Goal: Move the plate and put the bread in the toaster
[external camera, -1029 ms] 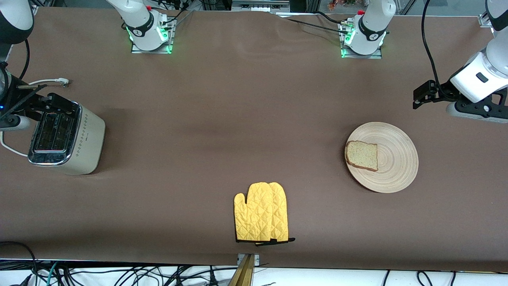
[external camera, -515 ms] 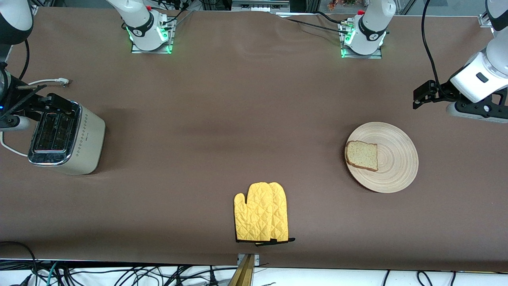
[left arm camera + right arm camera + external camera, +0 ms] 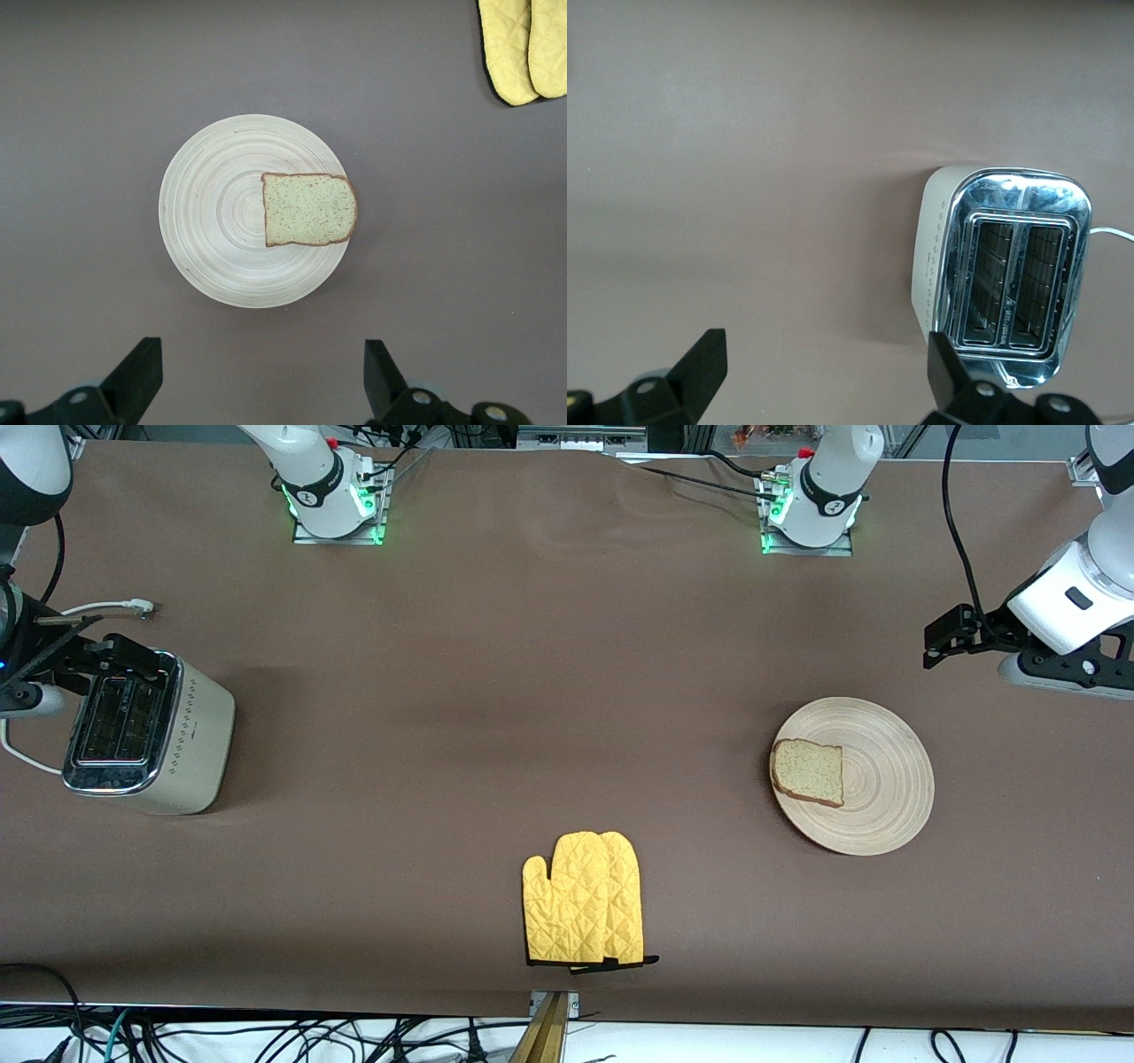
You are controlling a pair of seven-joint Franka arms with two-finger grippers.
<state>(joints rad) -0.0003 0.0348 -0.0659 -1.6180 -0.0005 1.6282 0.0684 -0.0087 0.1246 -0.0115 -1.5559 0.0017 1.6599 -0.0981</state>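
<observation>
The pale wooden plate [image 3: 877, 779] lies toward the left arm's end of the table, and also shows in the left wrist view [image 3: 213, 235]. The bread [image 3: 806, 772] lies flat on the plate's edge [image 3: 309, 209]. The cream toaster [image 3: 146, 731] stands at the right arm's end, both slots empty [image 3: 1010, 283]. My left gripper [image 3: 941, 638] hangs open and empty, high over the table beside the plate [image 3: 261, 350]. My right gripper [image 3: 142, 660] hangs open and empty, high over the toaster's edge [image 3: 826, 347].
A pair of yellow oven mitts [image 3: 585, 899] lies near the table's front edge in the middle, with a corner in the left wrist view [image 3: 523, 49]. The toaster's white cord [image 3: 106, 608] runs off beside it.
</observation>
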